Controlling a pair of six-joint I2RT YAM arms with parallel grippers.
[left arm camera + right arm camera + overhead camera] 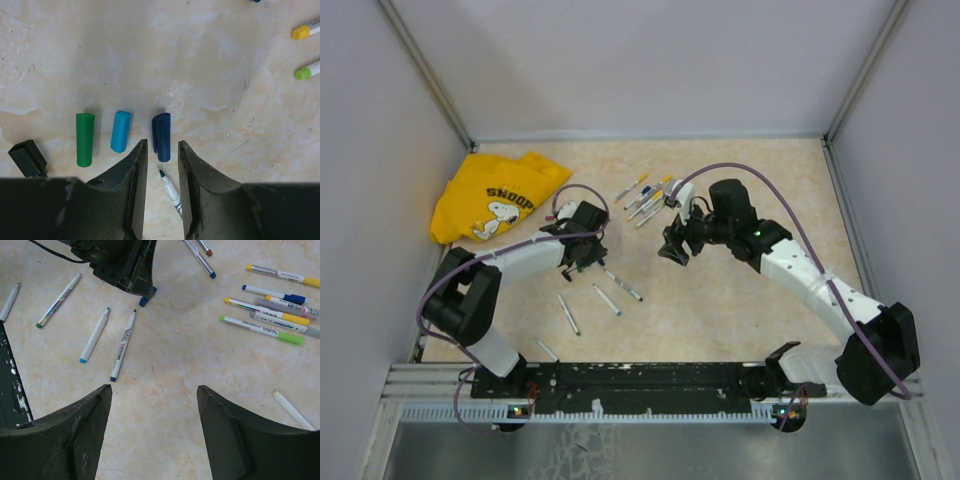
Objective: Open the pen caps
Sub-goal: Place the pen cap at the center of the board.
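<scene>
My left hand [162, 145] is partly open over an uncapped pen [171, 190] beside the dark blue cap [161, 132]; my right hand [154, 388] is open, empty.

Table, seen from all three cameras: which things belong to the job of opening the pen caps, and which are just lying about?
Job: capped pens; uncapped pens; green cap; light blue cap; dark blue cap.
Lying about: yellow Snoopy shirt.
</scene>
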